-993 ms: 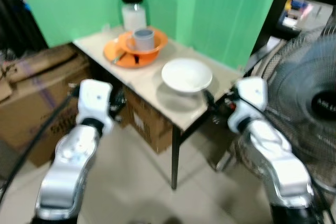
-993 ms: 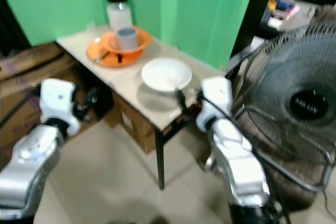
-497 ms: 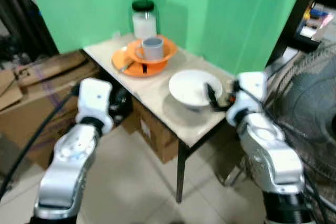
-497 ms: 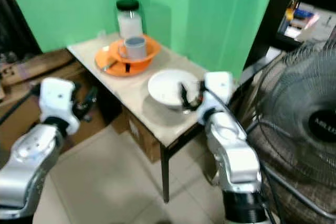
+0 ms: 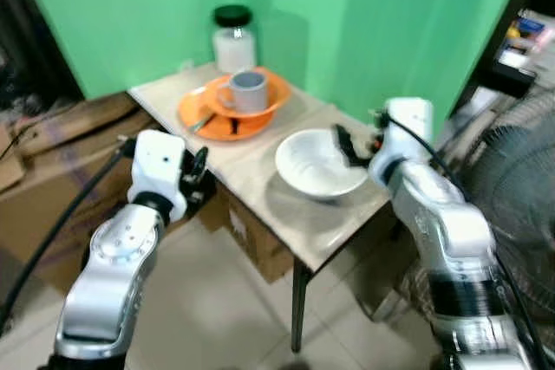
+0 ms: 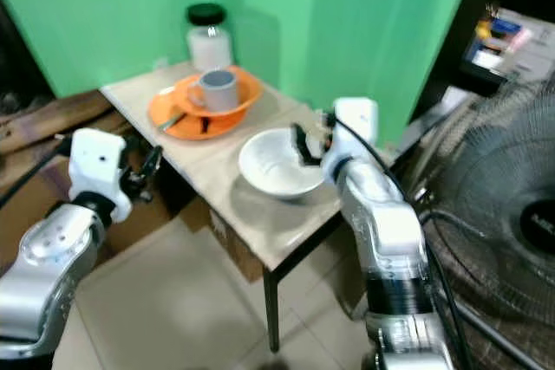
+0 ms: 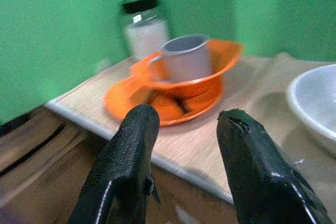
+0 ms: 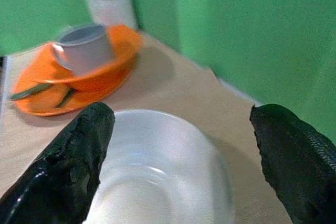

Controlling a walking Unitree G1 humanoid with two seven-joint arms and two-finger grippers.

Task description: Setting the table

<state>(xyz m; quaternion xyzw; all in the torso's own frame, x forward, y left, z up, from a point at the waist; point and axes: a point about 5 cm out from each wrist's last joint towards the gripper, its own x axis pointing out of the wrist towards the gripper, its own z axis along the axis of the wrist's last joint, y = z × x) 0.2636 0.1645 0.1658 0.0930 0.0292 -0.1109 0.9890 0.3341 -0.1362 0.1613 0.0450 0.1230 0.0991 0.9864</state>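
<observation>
From my head, a plain white bowl [image 5: 319, 163] sits near the surface's [image 5: 286, 205] front corner. My right end effector [image 8: 178, 177] is spread wide over its rim. My left end effector [image 7: 184, 129], fingers apart, faces the orange plate [image 7: 157, 98].

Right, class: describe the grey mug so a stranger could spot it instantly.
Find the small table in the green-walled corner. Near its far end, before a black-lidded jar, sits an orange bowl on an orange plate. The grey mug stands inside that bowl, unlike the empty white bowl nearby.

Beige table [image 5: 260, 171]: white bowl [image 5: 319, 164], orange plate [image 5: 217, 119], jar [image 5: 234, 38].
</observation>
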